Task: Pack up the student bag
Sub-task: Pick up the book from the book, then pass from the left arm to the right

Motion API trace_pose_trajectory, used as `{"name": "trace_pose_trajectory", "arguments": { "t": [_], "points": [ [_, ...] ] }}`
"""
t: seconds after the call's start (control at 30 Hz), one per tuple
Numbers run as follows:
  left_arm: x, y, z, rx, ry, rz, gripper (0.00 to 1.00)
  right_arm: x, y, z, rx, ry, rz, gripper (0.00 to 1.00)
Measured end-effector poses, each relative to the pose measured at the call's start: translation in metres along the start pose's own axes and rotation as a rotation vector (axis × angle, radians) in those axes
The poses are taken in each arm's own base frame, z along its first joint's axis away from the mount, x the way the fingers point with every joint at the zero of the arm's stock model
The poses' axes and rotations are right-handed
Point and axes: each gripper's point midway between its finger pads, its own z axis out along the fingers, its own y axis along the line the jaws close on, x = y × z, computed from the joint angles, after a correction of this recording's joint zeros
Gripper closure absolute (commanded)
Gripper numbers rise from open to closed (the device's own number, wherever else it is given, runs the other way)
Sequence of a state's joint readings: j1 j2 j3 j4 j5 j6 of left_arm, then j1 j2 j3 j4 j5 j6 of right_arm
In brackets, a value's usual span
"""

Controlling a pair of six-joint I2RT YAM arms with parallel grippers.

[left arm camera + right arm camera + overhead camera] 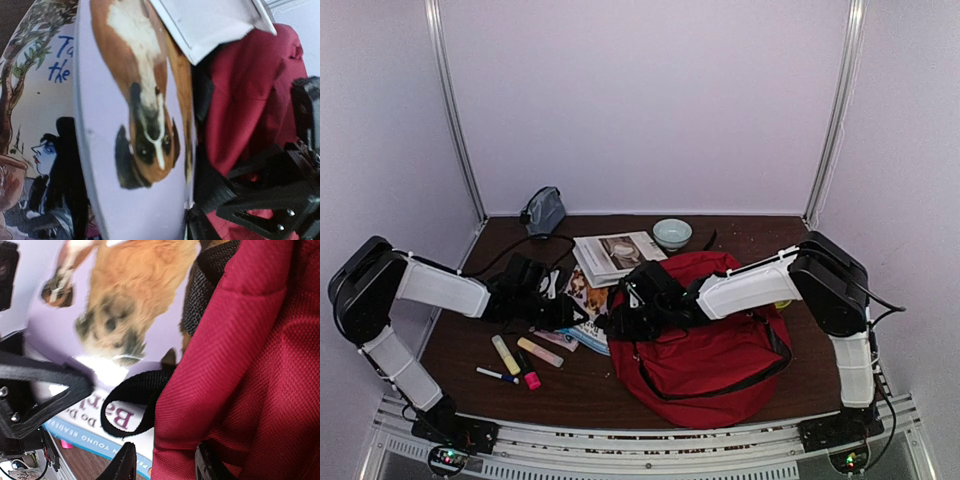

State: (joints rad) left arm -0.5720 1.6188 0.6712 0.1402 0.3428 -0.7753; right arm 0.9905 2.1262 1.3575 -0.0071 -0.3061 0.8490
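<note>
The student bag (715,340), a big red backpack with black straps, lies at the table's centre right. My right gripper (623,318) is at the bag's left edge. In the right wrist view its fingers (124,466) are part open at a fold of the red fabric (240,365), beside a black strap loop (131,405). My left gripper (570,303) is at a pale purple book with a dog on its cover (145,105), which bulges up close to the left wrist camera and hides the fingers. That book's far end lies under an open magazine.
Under the dog book lies a comic-style book (35,130). An open magazine (617,255), a pale bowl (672,233) and a grey-blue pouch (546,210) lie at the back. Two yellow highlighters (505,354), a pink one (530,378) and a pen (496,375) lie at the front left.
</note>
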Motion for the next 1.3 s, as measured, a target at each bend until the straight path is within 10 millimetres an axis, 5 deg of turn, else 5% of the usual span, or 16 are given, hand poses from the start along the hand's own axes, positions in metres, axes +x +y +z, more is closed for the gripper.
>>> {"name": "trace_pose_trajectory", "arguments": {
  "t": [0.1, 0.4, 0.57, 0.77, 0.93, 1.07, 1.13, 1.3],
  "points": [
    [0.001, -0.016, -0.013, 0.035, -0.005, -0.001, 1.0, 0.0, 0.0, 0.001, -0.019, -0.003, -0.002, 0.58],
    [0.012, -0.025, -0.041, 0.02, 0.027, 0.021, 1.0, -0.005, -0.003, -0.005, -0.038, -0.004, -0.005, 0.54],
    [0.008, -0.03, -0.094, -0.053, -0.046, 0.077, 1.0, -0.005, 0.011, -0.028, -0.084, 0.004, -0.082, 0.46],
    [-0.025, -0.067, -0.197, -0.029, -0.342, 0.197, 1.0, -0.021, 0.077, -0.104, -0.287, -0.067, -0.27, 0.02],
    [-0.033, -0.122, -0.268, 0.158, -0.569, 0.334, 1.0, -0.033, 0.143, -0.199, -0.515, -0.231, -0.487, 0.0],
    [-0.035, -0.16, -0.277, 0.272, -0.62, 0.434, 1.0, -0.038, 0.183, -0.28, -0.683, -0.411, -0.606, 0.0],
    [-0.036, -0.177, -0.27, 0.308, -0.621, 0.487, 1.0, -0.043, 0.196, -0.302, -0.731, -0.473, -0.63, 0.0],
    [-0.038, -0.217, -0.254, 0.398, -0.608, 0.597, 1.0, -0.049, 0.201, -0.305, -0.745, -0.497, -0.614, 0.0]
  ]
}}
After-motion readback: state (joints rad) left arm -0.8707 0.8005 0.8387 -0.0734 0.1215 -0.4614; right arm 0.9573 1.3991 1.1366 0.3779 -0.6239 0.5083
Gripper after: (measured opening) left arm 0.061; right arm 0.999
